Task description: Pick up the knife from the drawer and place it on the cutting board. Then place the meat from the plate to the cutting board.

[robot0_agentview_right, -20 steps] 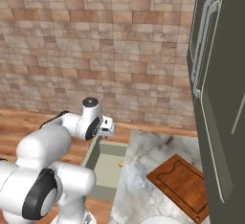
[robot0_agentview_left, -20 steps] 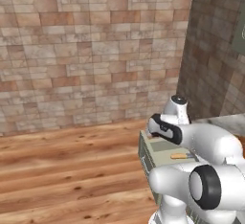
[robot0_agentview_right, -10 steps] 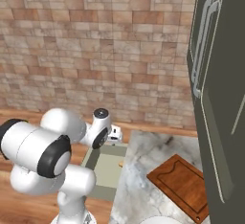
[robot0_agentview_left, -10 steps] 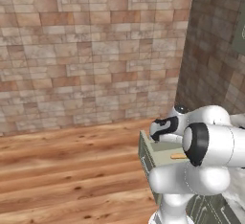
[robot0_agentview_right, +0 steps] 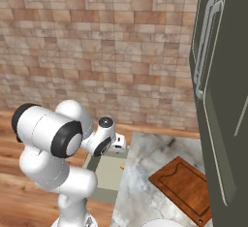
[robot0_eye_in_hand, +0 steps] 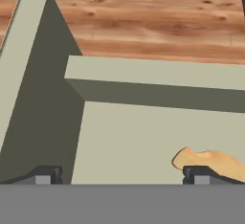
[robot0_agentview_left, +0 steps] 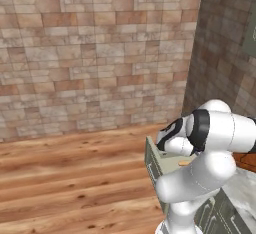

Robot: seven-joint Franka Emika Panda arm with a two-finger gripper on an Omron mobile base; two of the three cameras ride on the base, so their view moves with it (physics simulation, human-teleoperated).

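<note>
So far we have nothing done: our gripper [robot0_eye_in_hand: 122, 175] hangs wide and empty over the open drawer [robot0_eye_in_hand: 143, 141], the knife [robot0_eye_in_hand: 213, 161] lies inside beside one fingertip, the cutting board [robot0_agentview_right: 186, 187] sits bare, and the meat transfer remains too

The left base view looks from behind the arm, forward and down across the wooden floor [robot0_agentview_left: 65, 178] to the brick wall [robot0_agentview_left: 95, 53]. The right base view faces the same wall from the other side, taking in the counter [robot0_agentview_right: 145, 182] and cutting board [robot0_agentview_right: 186, 187]. Both share the open drawer [robot0_agentview_right: 109, 170], which the hand view looks into closely, at its pale inside and the knife [robot0_eye_in_hand: 210, 162].
</note>
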